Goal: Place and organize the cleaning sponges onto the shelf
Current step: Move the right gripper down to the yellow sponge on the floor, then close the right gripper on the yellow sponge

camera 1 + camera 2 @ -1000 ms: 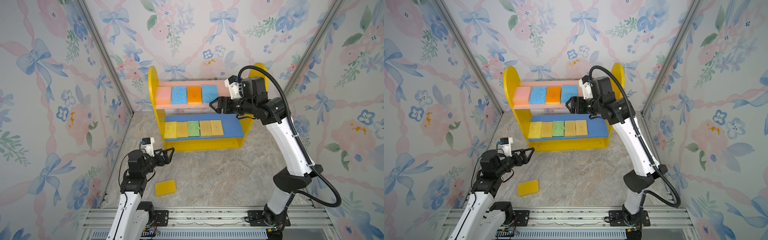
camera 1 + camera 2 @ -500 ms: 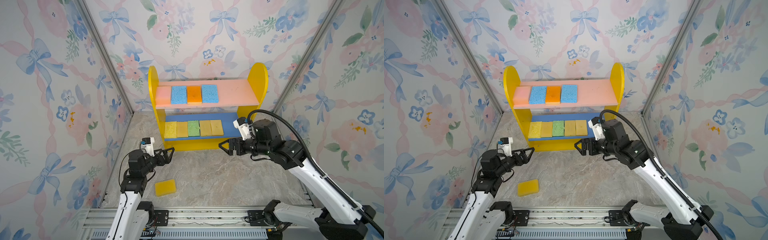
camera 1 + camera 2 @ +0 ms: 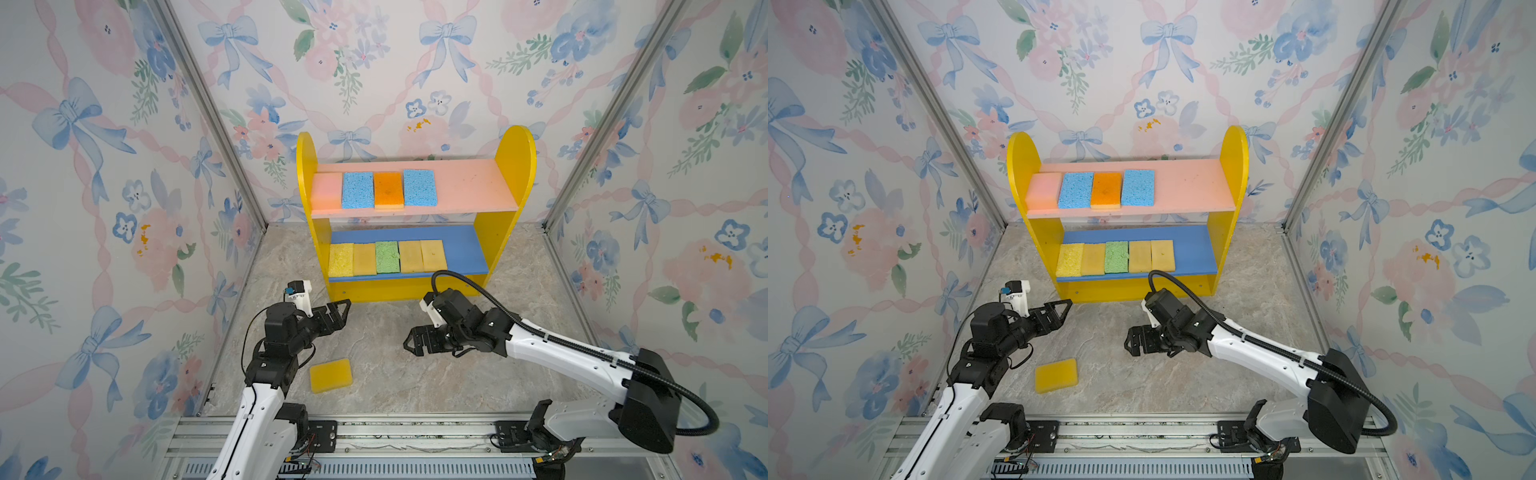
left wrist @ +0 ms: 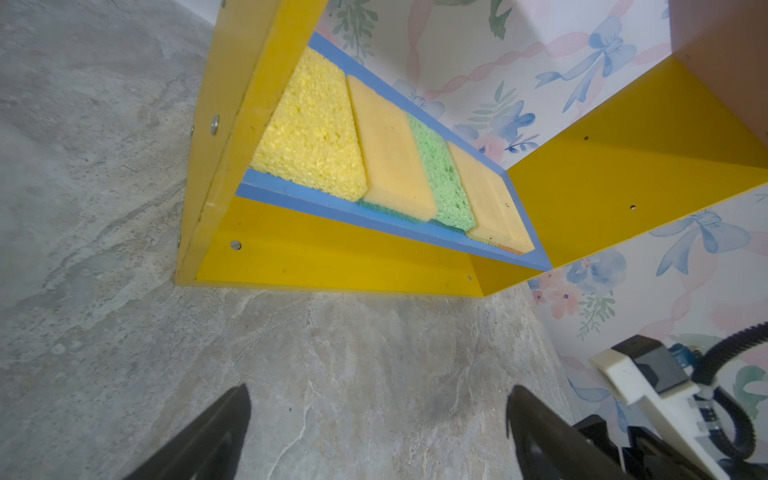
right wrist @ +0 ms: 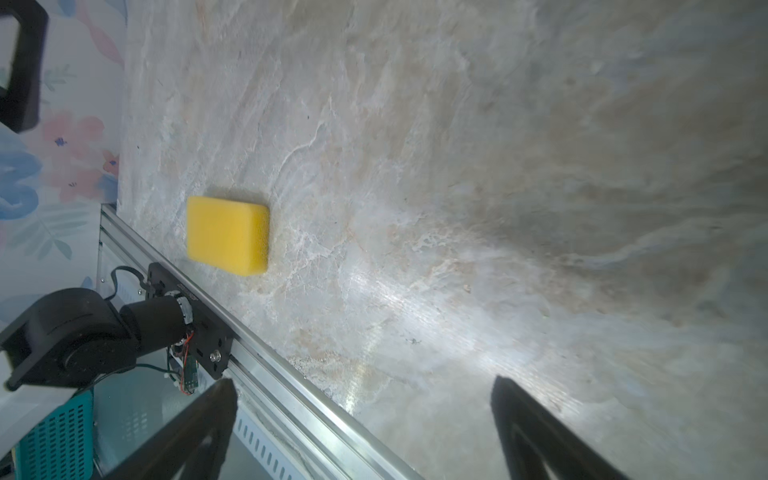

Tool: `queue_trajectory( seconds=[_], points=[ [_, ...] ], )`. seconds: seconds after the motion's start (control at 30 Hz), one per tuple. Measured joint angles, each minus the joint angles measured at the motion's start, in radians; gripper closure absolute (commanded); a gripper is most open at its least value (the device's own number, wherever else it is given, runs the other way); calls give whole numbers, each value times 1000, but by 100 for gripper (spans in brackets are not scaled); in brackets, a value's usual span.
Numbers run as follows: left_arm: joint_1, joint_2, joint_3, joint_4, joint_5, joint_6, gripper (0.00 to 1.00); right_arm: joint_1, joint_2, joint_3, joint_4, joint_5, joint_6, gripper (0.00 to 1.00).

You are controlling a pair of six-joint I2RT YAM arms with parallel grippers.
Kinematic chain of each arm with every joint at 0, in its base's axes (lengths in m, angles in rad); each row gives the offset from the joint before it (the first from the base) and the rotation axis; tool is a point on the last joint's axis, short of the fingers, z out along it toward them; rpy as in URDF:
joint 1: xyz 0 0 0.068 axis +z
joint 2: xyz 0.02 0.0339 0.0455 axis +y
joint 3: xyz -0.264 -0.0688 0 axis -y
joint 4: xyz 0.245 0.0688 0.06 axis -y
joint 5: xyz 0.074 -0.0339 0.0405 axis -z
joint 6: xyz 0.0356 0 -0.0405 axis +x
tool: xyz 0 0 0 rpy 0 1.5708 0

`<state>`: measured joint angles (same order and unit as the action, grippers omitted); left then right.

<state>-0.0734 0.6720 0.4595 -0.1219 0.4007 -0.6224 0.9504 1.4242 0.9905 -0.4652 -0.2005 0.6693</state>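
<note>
Right wrist view: right gripper (image 5: 361, 382) jaws spread wide, nothing between them.
Left gripper (image 3: 343, 316): jaws spread, empty, aimed at 1 o'clock toward the rack.
Loose item: yellow rectangular foam sponge (image 3: 331, 375), flat on grey marbled tabletop (image 3: 415, 386).
Bearing: 8 o'clock from right jaws; 6 o'clock from left jaws, behind them.
Long axis: roughly 9-to-3 in both top views.
Nearer arm: left; the right faces it and is likely better placed.
Destination: two-tier wooden shelf with yellow side panels (image 3: 513, 166), 12 o'clock; pink upper board (image 3: 469, 187) bare at its 3 o'clock end.

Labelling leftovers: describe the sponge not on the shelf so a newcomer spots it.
Start at the yellow shelf by the back wall, then come forward over the marble floor. Near the front rail lies one yellow sponge, alone; every other sits on the shelf.
</note>
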Motion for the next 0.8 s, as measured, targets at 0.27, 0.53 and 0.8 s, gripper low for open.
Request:
queue_trajectory(
  seconds=[0.27, 0.53, 0.8],
  points=[
    [-3, 11, 0, -12, -28, -7, 2, 341, 285, 183, 116, 208, -497, 3],
    [34, 18, 19, -85, -148, -7, 2, 375, 434, 273, 220, 215, -975, 3],
    [185, 92, 45, -159, -318, -12, 2, 337, 586, 424, 220, 156, -1146, 3]
  ],
)
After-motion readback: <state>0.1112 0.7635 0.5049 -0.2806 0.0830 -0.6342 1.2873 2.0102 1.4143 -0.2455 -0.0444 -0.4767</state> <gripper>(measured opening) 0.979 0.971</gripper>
